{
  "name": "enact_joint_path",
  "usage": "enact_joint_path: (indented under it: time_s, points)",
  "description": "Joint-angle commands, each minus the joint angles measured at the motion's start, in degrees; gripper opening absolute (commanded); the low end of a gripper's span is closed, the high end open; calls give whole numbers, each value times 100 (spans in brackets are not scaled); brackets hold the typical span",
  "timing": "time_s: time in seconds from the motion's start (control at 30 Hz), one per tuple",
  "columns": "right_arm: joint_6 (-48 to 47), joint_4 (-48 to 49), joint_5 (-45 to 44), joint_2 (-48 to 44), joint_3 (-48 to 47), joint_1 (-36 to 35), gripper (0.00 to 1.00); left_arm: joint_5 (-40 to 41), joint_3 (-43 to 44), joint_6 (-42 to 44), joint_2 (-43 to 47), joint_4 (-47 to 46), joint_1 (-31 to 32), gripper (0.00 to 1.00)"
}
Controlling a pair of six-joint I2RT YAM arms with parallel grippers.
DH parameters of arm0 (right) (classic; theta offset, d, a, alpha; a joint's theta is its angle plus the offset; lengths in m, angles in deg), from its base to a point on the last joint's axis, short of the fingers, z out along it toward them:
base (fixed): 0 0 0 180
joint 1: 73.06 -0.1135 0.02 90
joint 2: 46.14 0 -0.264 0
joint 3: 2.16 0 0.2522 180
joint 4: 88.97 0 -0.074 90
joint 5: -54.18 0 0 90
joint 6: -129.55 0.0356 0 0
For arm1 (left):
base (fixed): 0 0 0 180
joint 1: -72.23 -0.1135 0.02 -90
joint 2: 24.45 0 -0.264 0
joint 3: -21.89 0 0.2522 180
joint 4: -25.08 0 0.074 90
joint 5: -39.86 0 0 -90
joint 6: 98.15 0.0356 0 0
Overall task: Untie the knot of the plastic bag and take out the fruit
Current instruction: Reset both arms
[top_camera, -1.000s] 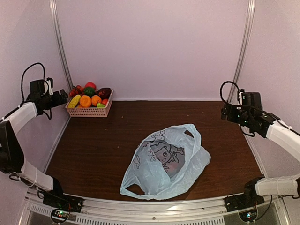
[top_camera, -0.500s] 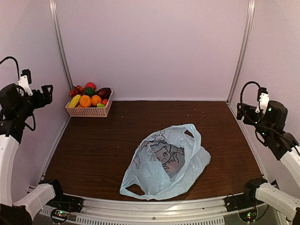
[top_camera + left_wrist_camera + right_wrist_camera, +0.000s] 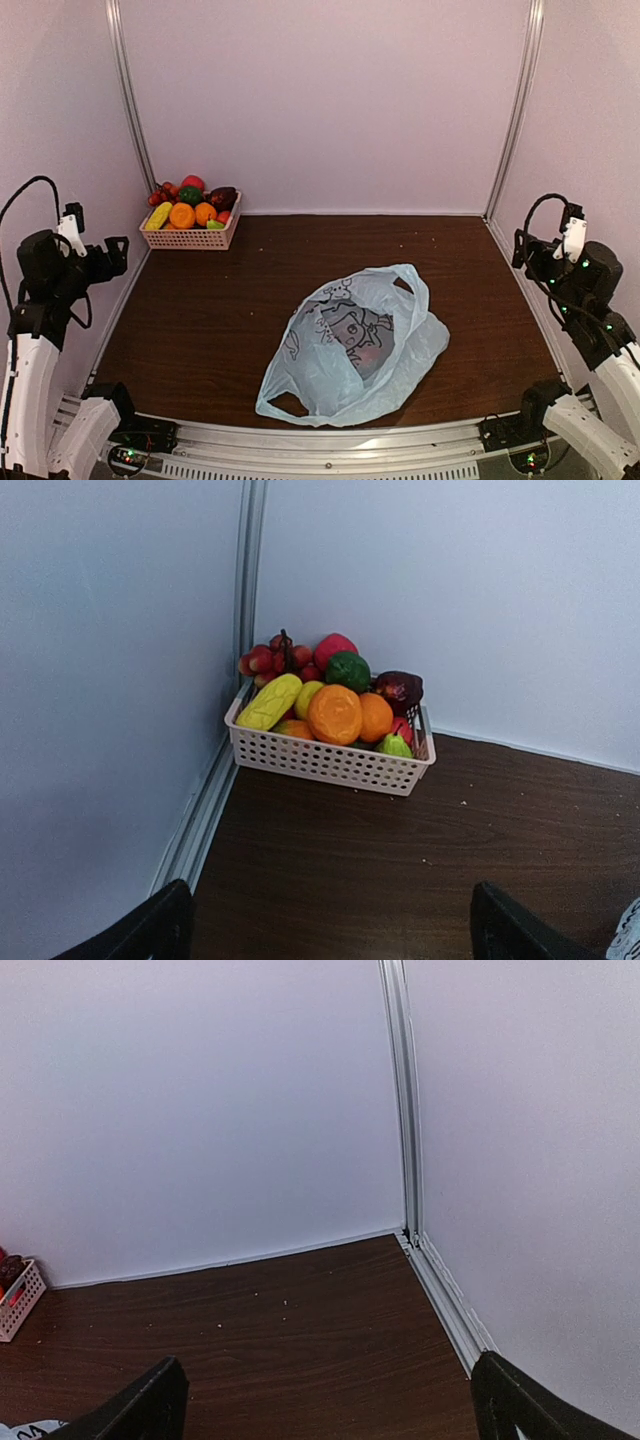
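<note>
Left fingers (image 3: 160, 927): spread wide, nothing between them, only bare table below.
Right fingers (image 3: 150, 1405): spread wide too, gripping nothing.
Left gripper (image 3: 112, 256): released, raised off the table, well left of the bag (image 3: 350, 345) and apart from it, facing the far-left corner.
Right gripper (image 3: 522, 248): released, raised, well right of the bag, facing the far-right corner.
Bag: light blue with a black cartoon print, lying slumped between my two arms, nearer the front edge of the table (image 3: 200, 320) than the back wall.
Loops: one (image 3: 405, 283) at the bag's far end, one (image 3: 283, 404) at its near-left corner, both lying flat.
Knot: I cannot make it out from above.
In the bag: I cannot tell; there is a pinkish patch, but I cannot tell what it is.
Fruit (image 3: 333, 712): heaped in the basket (image 3: 330, 765), with red berries, a yellow ridged piece, oranges, and green and red round ones.
Basket: far-left of the bag, well apart from it, against the back wall in the corner.
</note>
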Motion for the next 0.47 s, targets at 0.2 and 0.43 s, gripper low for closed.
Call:
enact_joint_path:
  time_s: [0.2, 0.43]
  points:
    - [-58, 153, -148, -14, 86, 36, 99, 28, -66, -108, -4, -282, 7, 97]
    - [-52, 165, -140, 5, 88, 36, 99, 19, -71, -147, -43, -284, 9, 97]
